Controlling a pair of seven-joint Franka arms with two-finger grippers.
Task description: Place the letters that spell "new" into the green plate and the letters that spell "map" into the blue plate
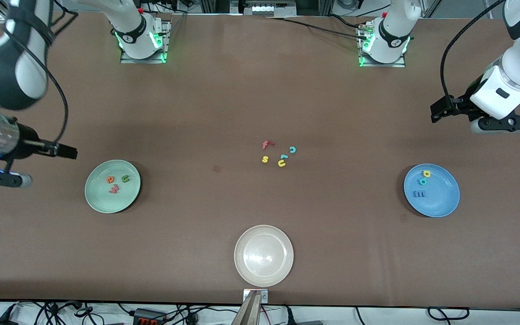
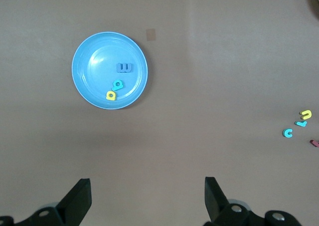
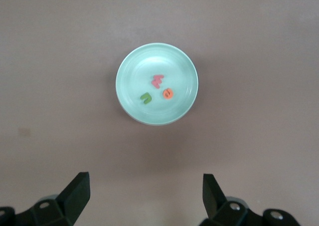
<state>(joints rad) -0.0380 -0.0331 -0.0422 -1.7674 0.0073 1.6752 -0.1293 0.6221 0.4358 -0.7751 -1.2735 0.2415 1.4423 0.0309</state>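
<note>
Two grippers hang in the air with fingers spread wide and nothing between them. The right gripper [image 3: 142,198] is up over the table at the right arm's end, beside the round pale mint-green plate [image 1: 99,203]. In that plate lie three tiny foam letters apart from each other: the orange "e" [image 1: 110,179], the dark green "n" [image 1: 125,178] and the salmon-red "w" [image 1: 113,189]. The left gripper [image 2: 147,201] is up over the left arm's end, beside the round bright blue plate [image 1: 443,203], which holds the yellow "p" [image 1: 426,174], the teal "a" [image 1: 422,181] touching it, and the blue "m" [image 1: 420,194]. Mid-table lie a red "f" [image 1: 266,144], a teal "c" [image 1: 292,150], a yellow "s" [image 1: 265,159] and a yellow "u" [image 1: 281,163]. A whitish beige plate [image 1: 242,271] sits nearest the front camera.
</note>
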